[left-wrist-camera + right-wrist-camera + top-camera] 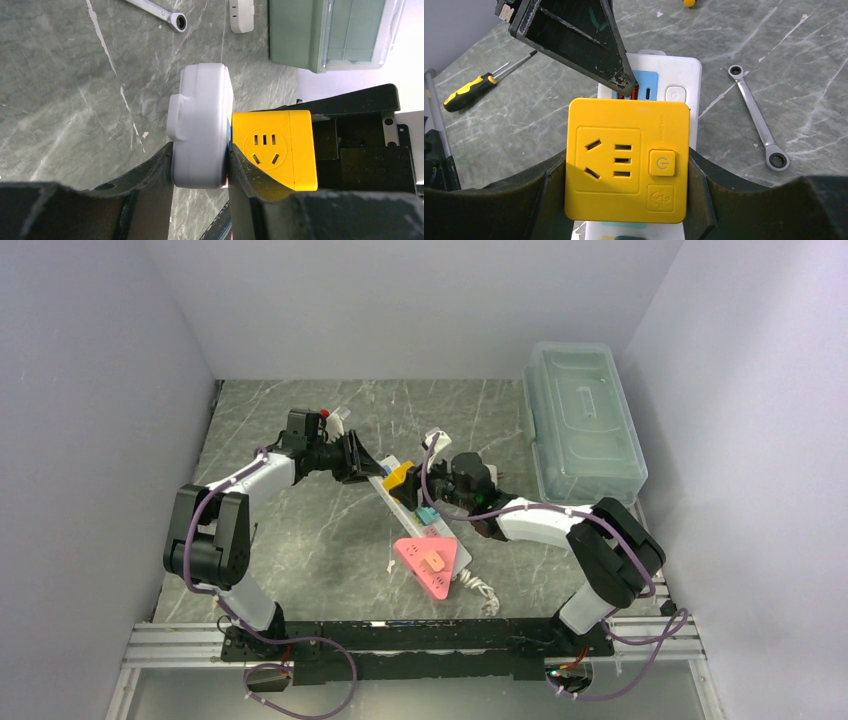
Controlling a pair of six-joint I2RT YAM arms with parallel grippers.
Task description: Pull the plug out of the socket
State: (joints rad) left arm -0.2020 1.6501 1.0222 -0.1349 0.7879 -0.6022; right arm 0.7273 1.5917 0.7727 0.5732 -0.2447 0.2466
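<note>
The socket is a long white power strip (440, 575) lying slantwise in mid-table. My left gripper (200, 175) is shut on its far end (200, 135), one finger on its socket face, the other on its back. A yellow cube plug (626, 160) with a power button sits against the strip's face (681, 75) near that end. My right gripper (626, 195) is shut on this plug, fingers pressed on its two opposite sides. In the top view the plug (398, 478) lies between the left gripper (372, 470) and the right gripper (412, 488). The plug's pins are hidden.
A pink triangular plug (430, 558) sits on the strip's near end, its white cord (480, 592) trailing right. A ratchet wrench (759, 120) and a yellow-handled screwdriver (471, 90) lie beside the strip. A translucent lidded box (582, 420) stands at the back right, with a small white adapter (241, 15) nearby.
</note>
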